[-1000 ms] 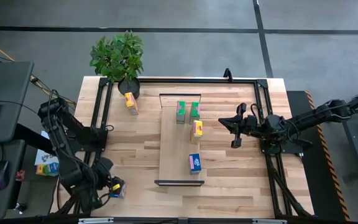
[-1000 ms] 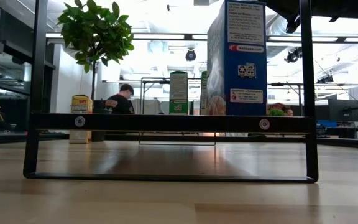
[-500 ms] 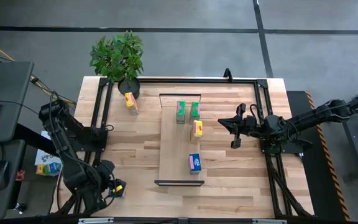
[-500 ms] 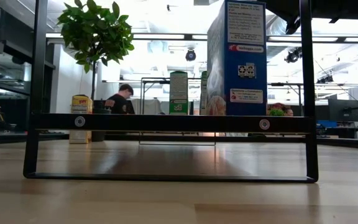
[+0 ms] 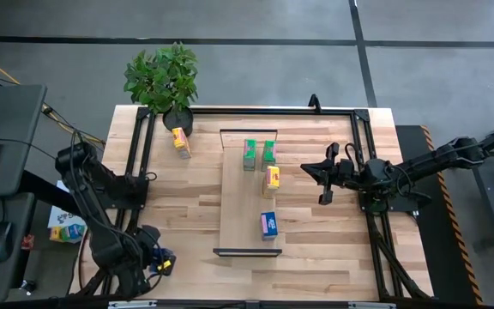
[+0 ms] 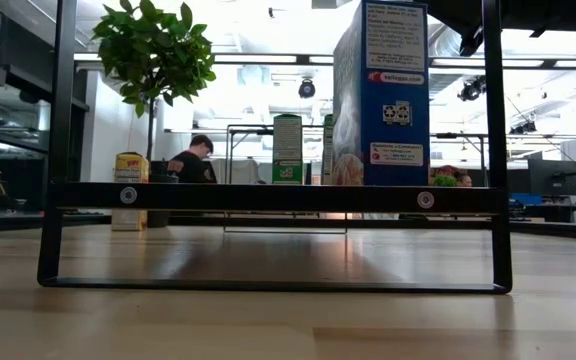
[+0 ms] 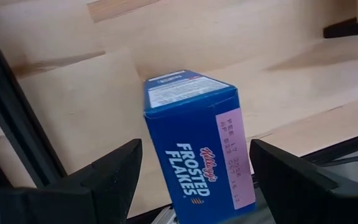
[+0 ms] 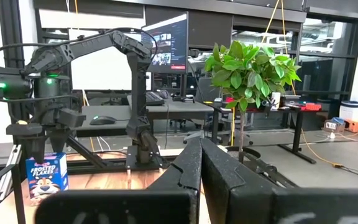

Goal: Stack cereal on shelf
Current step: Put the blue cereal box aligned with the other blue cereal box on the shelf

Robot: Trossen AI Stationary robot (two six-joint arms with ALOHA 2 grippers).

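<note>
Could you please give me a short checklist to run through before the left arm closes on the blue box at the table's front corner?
1. Left gripper open: ok, fingers spread wide.
2. Blue Frosted Flakes box between the fingers: ok, it sits in the gap, gaps visible on both sides.
3. Box upright: ok in the right wrist view.
4. Free spot on the shelf: ok, bare board left of the four boxes standing there.
5. Right gripper out of the way: ok, shut, waiting right of the shelf.
6. Firm contact: not ok, nothing gripped yet.
</note>
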